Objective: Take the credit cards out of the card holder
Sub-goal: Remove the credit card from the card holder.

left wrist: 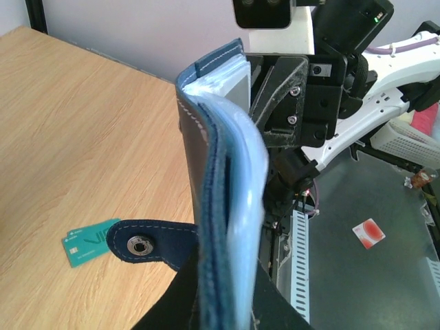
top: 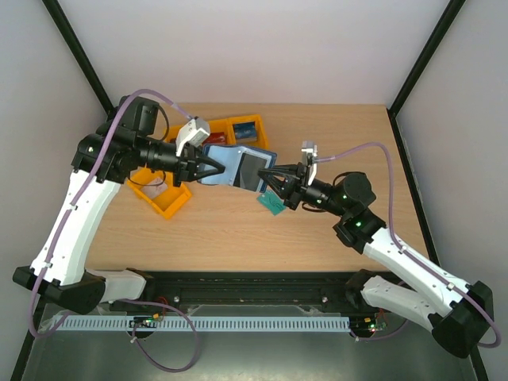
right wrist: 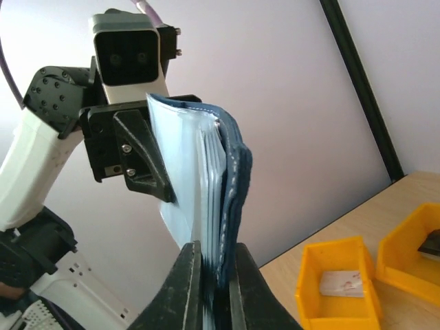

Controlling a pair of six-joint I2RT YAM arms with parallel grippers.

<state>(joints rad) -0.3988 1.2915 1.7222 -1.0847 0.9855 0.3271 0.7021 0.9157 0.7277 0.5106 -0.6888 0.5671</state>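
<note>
A pale wooden worktop [top: 238, 230], enclosed by plain light walls and black frame posts, is seen from above. The holder [top: 236, 165] is held open in the air over the worktop's far half, a little left of its middle, between the two pincers. Its left edge is clamped by the left pincer [top: 213, 168], whose jaws are closed on it. Its right edge is pinched by the right pincer [top: 267, 179], whose jaws are drawn tight on the navy cover and clear sleeves, as the right wrist view shows. A dark card [top: 252, 168] is seen in a sleeve on the pale inner face. The clasp tab [left wrist: 148, 244] is seen projecting sideways from the cover in the left wrist view. A teal card [top: 272, 205] is laid flat on the worktop just beneath the right pincer. Orange bins [top: 163, 198] are set toward the far left corner, and a pale card [right wrist: 342, 283] is lying in one of them.
</note>
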